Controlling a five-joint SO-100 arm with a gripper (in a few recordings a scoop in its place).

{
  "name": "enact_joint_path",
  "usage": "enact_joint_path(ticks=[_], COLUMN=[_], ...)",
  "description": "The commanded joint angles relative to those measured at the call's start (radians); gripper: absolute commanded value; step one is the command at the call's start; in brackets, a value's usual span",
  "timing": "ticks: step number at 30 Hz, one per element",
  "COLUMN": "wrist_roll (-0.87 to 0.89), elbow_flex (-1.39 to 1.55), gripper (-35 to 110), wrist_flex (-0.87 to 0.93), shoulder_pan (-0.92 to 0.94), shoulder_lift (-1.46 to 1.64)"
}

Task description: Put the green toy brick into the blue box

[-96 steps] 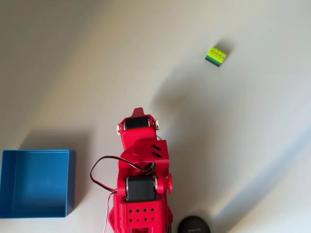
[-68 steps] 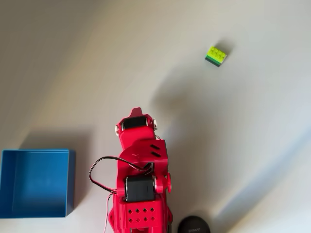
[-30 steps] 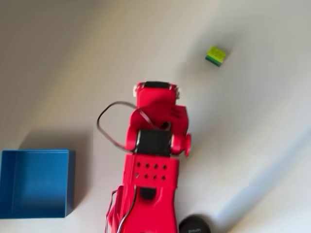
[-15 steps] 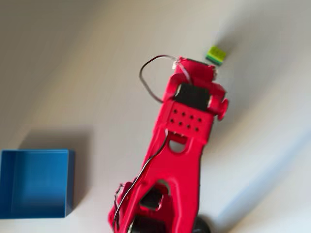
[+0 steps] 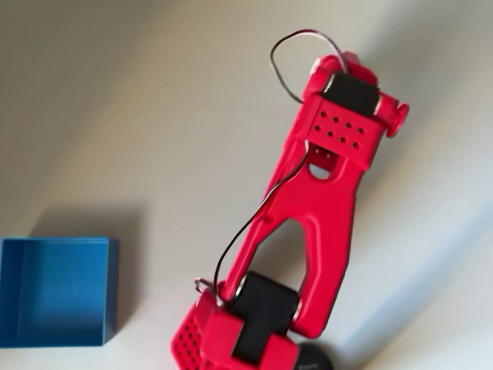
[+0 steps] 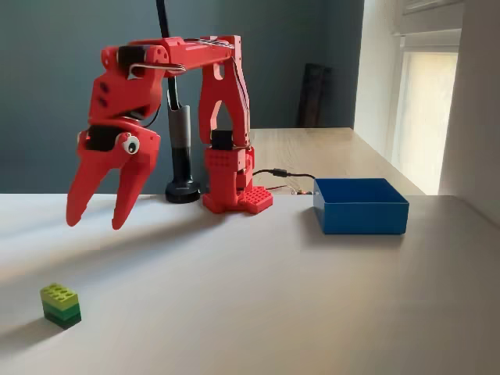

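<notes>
The green toy brick [image 6: 60,304] sits on the white table near the front left in the fixed view; the arm hides it in the overhead view. My red gripper [image 6: 97,219] hangs open above and slightly behind the brick, its two fingers pointing down with nothing between them. The arm [image 5: 331,154] stretches toward the upper right of the overhead view. The blue box [image 5: 54,291] stands at the lower left of the overhead view, and the blue box [image 6: 359,205] lies at the right in the fixed view, with nothing inside it.
A black round-based stand [image 6: 182,187] rises beside the arm's red base [image 6: 234,191]. A cable [image 6: 285,176] runs from the base toward the box. White tabletop [image 6: 273,297] stretches between brick and box.
The arm has unfolded from its folded pose near the base and swung out toward the upper right, coming over the brick and covering it in the overhead view. Brick and box have stayed put.
</notes>
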Motion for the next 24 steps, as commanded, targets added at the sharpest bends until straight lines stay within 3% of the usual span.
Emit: enact_joint_path(ticks=[1,24], wrist_roll=[0.035,0.097], elbow_flex=[-0.137,-0.449], gripper=[28,25], wrist_flex=[0.015,0.026], shoulder_pan=[0.012,0.069], shoulder_lift=[-0.018,-0.385])
